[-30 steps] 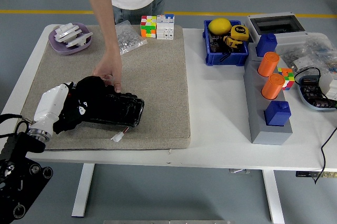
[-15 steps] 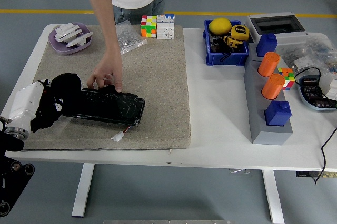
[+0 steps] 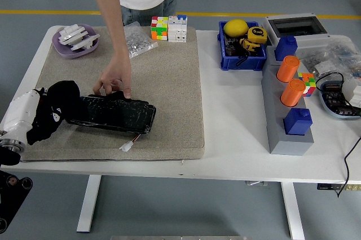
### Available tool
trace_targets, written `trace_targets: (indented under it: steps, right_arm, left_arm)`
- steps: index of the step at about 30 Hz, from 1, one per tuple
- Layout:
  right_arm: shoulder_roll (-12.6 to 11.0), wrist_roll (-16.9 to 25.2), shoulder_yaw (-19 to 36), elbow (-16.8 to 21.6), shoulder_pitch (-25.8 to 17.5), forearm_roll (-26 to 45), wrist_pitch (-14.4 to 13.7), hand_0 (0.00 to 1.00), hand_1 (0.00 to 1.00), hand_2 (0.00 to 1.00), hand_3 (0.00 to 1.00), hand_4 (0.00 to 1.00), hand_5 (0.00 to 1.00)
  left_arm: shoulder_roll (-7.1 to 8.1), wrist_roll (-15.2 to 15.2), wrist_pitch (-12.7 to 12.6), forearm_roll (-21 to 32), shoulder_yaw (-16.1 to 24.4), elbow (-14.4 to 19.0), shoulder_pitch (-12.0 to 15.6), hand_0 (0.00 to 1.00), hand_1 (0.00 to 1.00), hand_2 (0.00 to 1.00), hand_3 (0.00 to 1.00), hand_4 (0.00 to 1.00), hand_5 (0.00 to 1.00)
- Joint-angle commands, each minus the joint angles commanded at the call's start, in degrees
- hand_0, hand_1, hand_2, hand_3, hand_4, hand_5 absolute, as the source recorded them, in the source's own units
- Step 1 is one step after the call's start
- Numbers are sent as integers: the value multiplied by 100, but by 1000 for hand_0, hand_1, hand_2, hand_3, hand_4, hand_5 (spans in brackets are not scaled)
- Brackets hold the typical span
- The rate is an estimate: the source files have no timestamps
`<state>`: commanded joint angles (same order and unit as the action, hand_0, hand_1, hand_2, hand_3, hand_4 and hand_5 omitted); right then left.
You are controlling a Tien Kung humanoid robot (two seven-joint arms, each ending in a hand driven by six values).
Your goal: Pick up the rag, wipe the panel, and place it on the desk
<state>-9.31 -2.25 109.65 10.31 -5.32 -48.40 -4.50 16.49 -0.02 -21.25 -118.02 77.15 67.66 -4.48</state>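
Note:
A glossy black panel (image 3: 115, 115) lies on the beige mat (image 3: 169, 82), a white connector (image 3: 126, 146) trailing from its near edge. My left hand (image 3: 42, 113) holds the black rag (image 3: 56, 102) bunched at the panel's left end, near the mat's left edge. Its white forearm (image 3: 17, 115) comes in from the lower left. A person's hand (image 3: 114, 78) presses on the panel's far edge, holding it down. My right hand is out of view.
On the mat's far side stand a purple dish (image 3: 74, 40), a clear bag of small parts (image 3: 137, 40) and two puzzle cubes (image 3: 168, 28). To the right are a blue bin (image 3: 241, 45) of tools and a grey fixture (image 3: 285, 113) with orange cylinders and blue blocks.
My left hand has dragged the rag leftward off the panel's middle to its left end. More of the panel's surface now shows. The person's hand has stayed in place.

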Motion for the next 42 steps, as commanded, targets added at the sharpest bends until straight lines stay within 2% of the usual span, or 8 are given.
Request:
trace_targets:
  steps: [6,14,25,32,37,42]
  right_arm:
    - [1,3,63,0,10,-63,2,524,572,658,556,942,395]
    - [3,9,99,0,16,-93,12,523,572,658,556,942,395]
    - [-5,22,157,0,20,-143,37,522,572,657,556,942,395]
    - [-12,24,220,0,33,-196,48,523,572,657,557,944,396]
    - [-11,17,185,0,41,-163,46,523,572,657,557,944,396]
    - [-12,4,126,0,36,-100,39,527,572,658,557,945,396]
  left_arm:
    - [-44,3,-41,8,-88,131,4,255,238,502,456,112,2]
    - [-91,52,-28,3,-443,357,-25,257,240,503,457,117,2]
    - [-81,158,23,47,-1192,758,-64,256,241,503,459,124,2]
    - [-52,223,36,92,-1924,1039,-140,257,242,502,459,126,2]
    - [-40,298,66,52,-2300,1233,-185,257,242,502,459,126,2]
    - [-40,341,71,5,-2494,1390,-204,257,243,501,458,123,2]
